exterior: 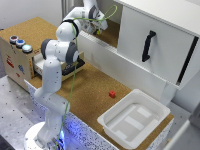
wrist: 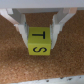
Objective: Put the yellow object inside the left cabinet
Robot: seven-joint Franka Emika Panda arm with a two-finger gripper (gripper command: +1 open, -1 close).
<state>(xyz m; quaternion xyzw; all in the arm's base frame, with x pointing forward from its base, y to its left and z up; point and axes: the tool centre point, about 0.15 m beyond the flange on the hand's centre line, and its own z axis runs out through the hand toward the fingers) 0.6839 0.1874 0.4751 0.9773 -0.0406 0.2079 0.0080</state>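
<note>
**Operator:** Wrist view first: I have the yellow object (wrist: 38, 41) clamped between the two fingers (wrist: 21, 28) of the gripper (wrist: 39, 35), one on each side face. Its lettered face is turned to the camera. Brown cork fills the picture beneath it, and I judge the block is hanging just above that surface, though I cannot tell for sure whether it touches.

**Spotter:** And where does that put you in the scene?

**Operator:** In the exterior view the arm (exterior: 56, 60) reaches to the far side, and the gripper (exterior: 99, 30) sits inside the opening of the white cabinet (exterior: 111, 34), over its cork floor. The black-handled door (exterior: 155, 45) stands to the exterior view's right of it.

**Spotter:** So what does the next move depend on?

**Operator:** Only the vertical gap. The block lies directly below my wrist, between the pads, with the cabinet floor straight under it. As I read it, the job is nearly done: lower a touch if needed, spread the fingers, then back out without nudging the cube. The red block (exterior: 112, 93) and white tray (exterior: 159, 111) are well apart, on the near counter.
</note>
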